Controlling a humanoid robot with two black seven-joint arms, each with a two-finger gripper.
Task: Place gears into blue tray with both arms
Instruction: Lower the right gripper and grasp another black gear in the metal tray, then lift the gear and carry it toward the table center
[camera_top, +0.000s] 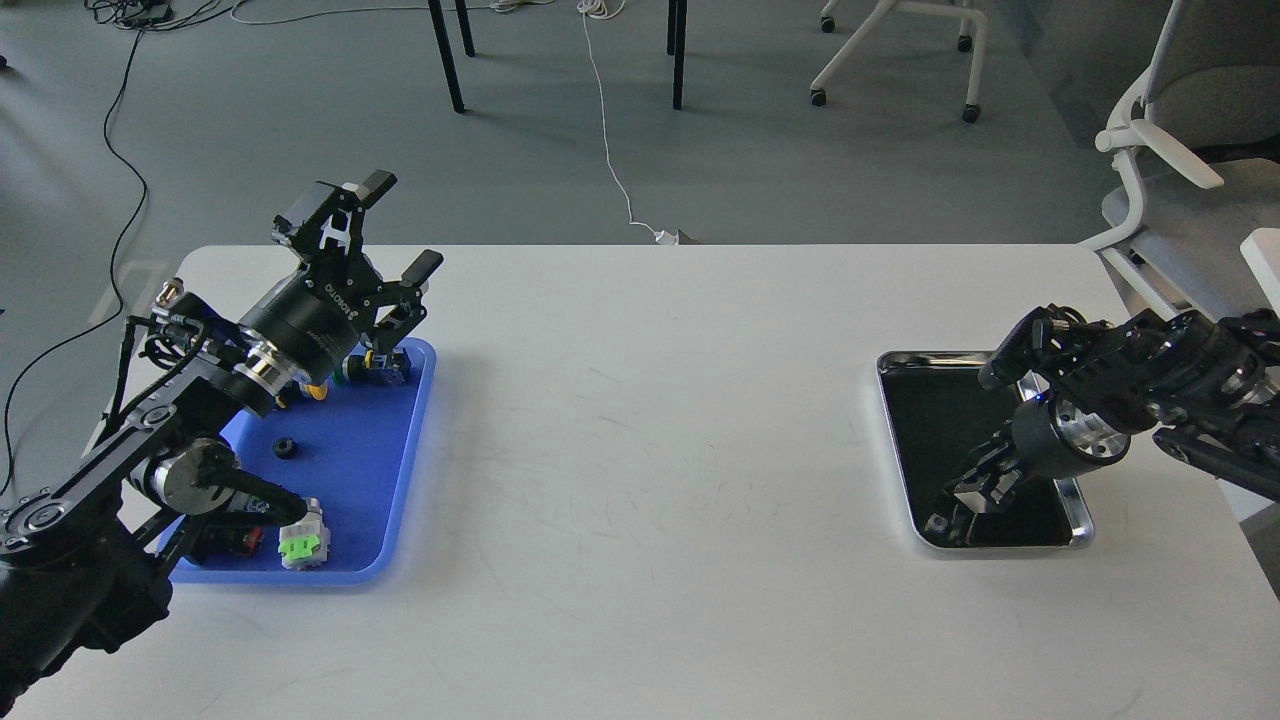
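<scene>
Head view — left end effector (392, 232): fingers spread wide, holding nothing, raised over the far end of the blue tray (405, 470). One gear (286, 447) lies in the tray among push-button switches (304, 543). Right end effector (965, 495): lowered into the steel tray (1078, 520) on the white worktop (650, 450) — finger spacing cannot be told.

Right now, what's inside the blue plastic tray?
The blue plastic tray holds one small black ring gear and several colour-capped push-button switches. The left arm covers the tray's left part.
</scene>
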